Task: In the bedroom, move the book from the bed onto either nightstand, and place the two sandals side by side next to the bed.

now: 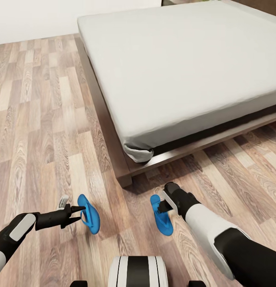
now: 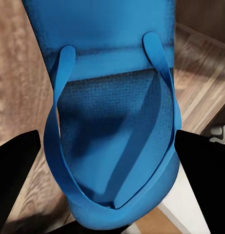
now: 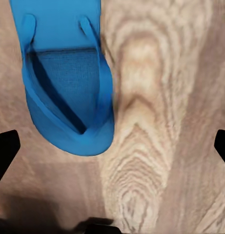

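From my head, I see the bed (image 1: 182, 71) ahead and two blue sandals on the wood floor (image 1: 42, 119) near its corner. My left gripper (image 1: 79, 212) touches the left sandal (image 1: 89, 213) — fingers spread around it. My right gripper (image 1: 164, 205) sits by the right sandal (image 1: 162, 220).

Left wrist: the sandal (image 2: 114, 122) sits between my spread fingers (image 2: 14, 170).

Right wrist: my fingers (image 3: 5, 151) are wide apart — the sandal (image 3: 68, 83) lies flat beyond them.

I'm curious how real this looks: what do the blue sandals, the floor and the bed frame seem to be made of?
The sandals look like matte foam or rubber: a fine dimpled footbed with smooth thin straps. The floor looks like wood plank or laminate, with grain swirls and board seams. The bed frame looks like dark brown wood with a smooth, low-sheen finish; its grain is too faint to be sure.
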